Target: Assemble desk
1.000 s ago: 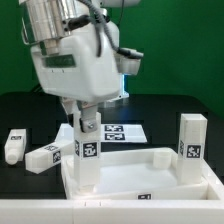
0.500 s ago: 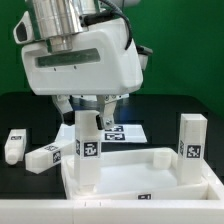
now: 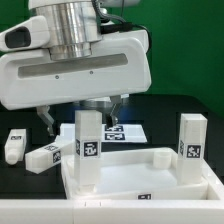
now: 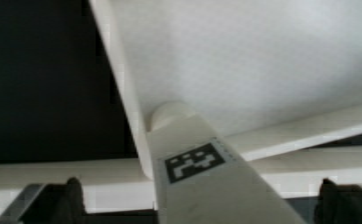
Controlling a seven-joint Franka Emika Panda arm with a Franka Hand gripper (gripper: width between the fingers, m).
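Upright leg (image 3: 88,150) within the spread hand (image 3: 83,116)

Exterior view faces the desk (image 3: 140,158); wrist view closely overlooks one leg (image 4: 204,165).

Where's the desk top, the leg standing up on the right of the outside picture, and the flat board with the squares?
desk top (image 3: 135,176): exterior view, bare inner floor.
leg standing at the exterior view's right (image 3: 191,129): exterior view, front face above its tag.
marker board (image 3: 130,132): exterior view, printed top surface.
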